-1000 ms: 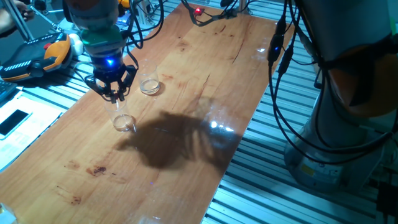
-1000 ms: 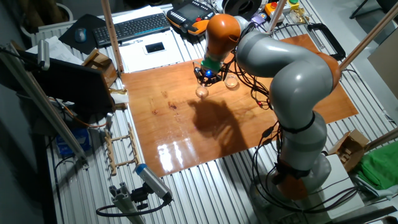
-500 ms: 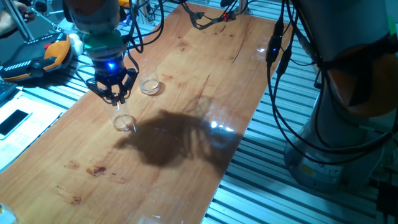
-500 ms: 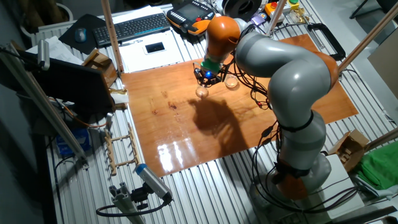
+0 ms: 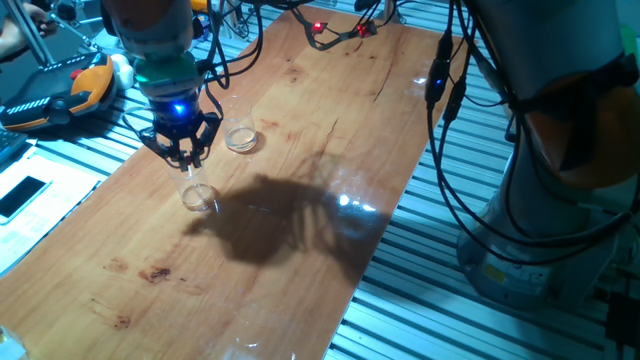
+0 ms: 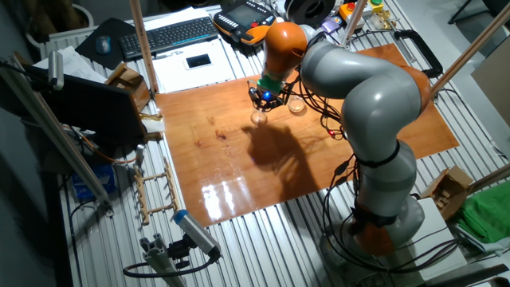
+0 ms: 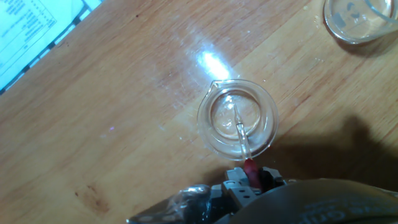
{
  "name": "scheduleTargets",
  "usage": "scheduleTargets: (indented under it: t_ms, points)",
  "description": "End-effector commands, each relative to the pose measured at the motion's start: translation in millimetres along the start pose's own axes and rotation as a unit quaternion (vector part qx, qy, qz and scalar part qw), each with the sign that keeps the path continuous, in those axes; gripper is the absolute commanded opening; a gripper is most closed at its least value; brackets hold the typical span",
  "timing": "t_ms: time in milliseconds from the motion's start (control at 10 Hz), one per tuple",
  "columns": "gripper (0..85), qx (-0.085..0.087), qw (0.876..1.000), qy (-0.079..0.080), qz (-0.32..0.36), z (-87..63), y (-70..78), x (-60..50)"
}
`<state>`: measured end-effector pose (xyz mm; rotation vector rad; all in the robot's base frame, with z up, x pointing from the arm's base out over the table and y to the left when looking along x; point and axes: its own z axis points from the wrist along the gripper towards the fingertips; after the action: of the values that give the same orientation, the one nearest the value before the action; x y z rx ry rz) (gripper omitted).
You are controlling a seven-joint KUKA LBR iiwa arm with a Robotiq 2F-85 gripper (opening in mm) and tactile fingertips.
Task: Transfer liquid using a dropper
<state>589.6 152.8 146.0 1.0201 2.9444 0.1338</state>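
Dropper (image 7: 241, 134), thin clear tube with pink end, pinched by fingers (image 7: 231, 180) above beaker (image 7: 214, 133).

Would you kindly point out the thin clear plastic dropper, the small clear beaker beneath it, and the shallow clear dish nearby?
Thin clear plastic dropper (image 7: 241, 134): hand view, on its stem inside the beaker.
Small clear beaker (image 7: 207, 134): hand view, on its left rim.
Shallow clear dish (image 5: 240, 137): one fixed view, on its middle.

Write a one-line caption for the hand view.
Gripper holds the dropper with its tip inside a clear beaker on the wooden table.
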Motion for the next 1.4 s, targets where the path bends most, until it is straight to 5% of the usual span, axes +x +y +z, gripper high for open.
scheduleTargets:
  t_ms: [0, 1300]
  points:
    - [20.3, 0.001, 1.0, 0.001, 0.0, 1.3, -0.4, -1.3]
    - [21.3, -0.007, 1.0, 0.004, 0.0, 17.5, -2.3, -6.0]
